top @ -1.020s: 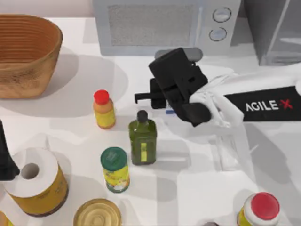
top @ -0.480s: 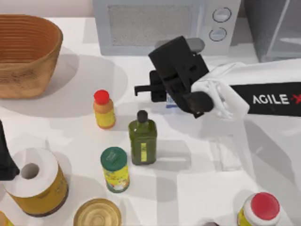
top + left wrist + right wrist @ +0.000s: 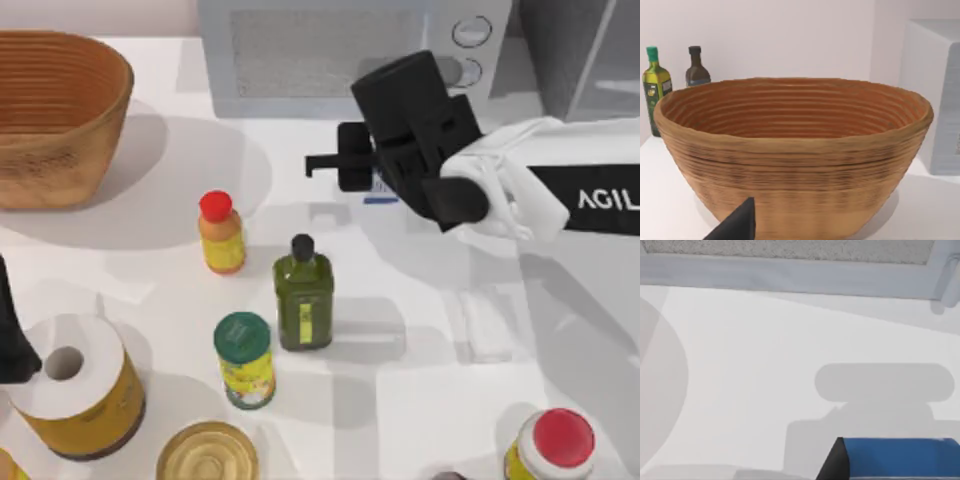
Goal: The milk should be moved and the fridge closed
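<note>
The milk (image 3: 381, 188) is hanging above the table (image 3: 420, 330) just in front of the microwave (image 3: 350, 55), grasped by the right gripper (image 3: 372, 182), while the left gripper (image 3: 737, 225) is idling near the basket (image 3: 790, 155), its fingers' state impossible to tell.

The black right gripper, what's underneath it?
Under the right gripper a sliver of the blue-and-white milk carton shows above the white table; the rest is covered.
</note>
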